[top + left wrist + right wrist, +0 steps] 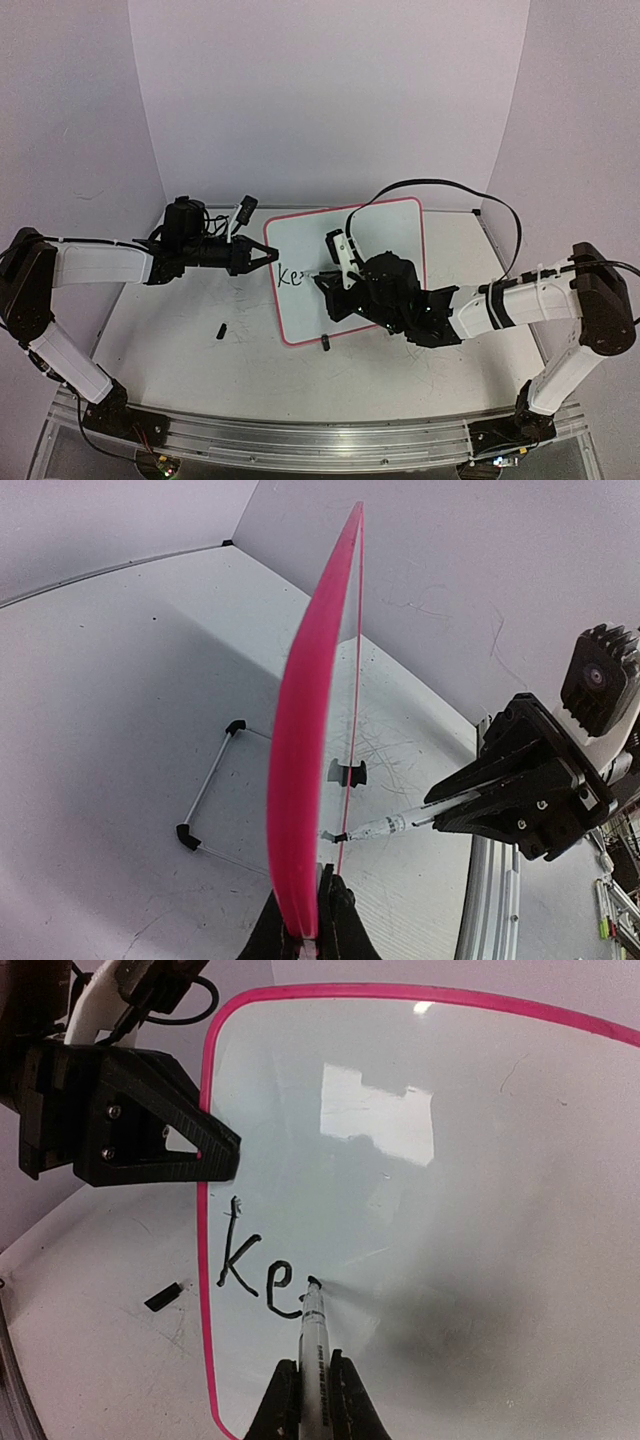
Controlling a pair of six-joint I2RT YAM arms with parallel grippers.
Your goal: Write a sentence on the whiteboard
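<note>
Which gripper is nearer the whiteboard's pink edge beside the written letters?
Left. The left gripper is clamped on that edge of the whiteboard; the right gripper holds a marker, tip on the board at the "Ke", just inside the edge.

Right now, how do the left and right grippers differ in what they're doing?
The left gripper clamps the whiteboard by its pink edge; the right gripper clamps a marker. The left only steadies the board, while the right sets the marker tip on it beside the letters "Ke". Both are shut.
</note>
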